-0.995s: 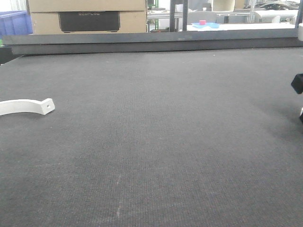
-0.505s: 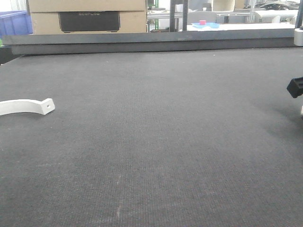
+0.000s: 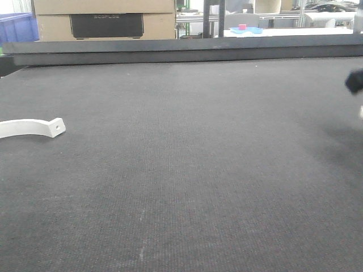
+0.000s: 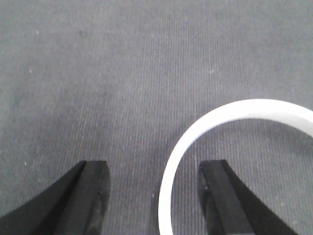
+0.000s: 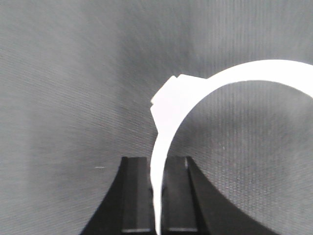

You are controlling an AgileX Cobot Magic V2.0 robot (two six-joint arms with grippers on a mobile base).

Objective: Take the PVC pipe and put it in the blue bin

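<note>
A white curved PVC pipe piece (image 3: 31,127) with a small hole near its squared end lies on the dark mat at the far left of the front view. In the left wrist view my left gripper (image 4: 154,166) is open just above the mat, and a white arc (image 4: 234,108) lies between its jaws, nearer the right one. My right gripper (image 5: 157,161) is shut on a second white curved piece (image 5: 171,105) and holds it above the mat. Only a dark blurred part of the right arm (image 3: 355,81) shows at the front view's right edge.
A blue bin (image 3: 17,25) stands beyond the table's far left corner, next to a cardboard box (image 3: 105,20). A raised dark rail (image 3: 181,50) runs along the table's far edge. A light blue tray (image 3: 247,29) sits on a table behind.
The dark part of the right arm at the right edge has risen and is now blurred. The white piece at the left has not moved.
</note>
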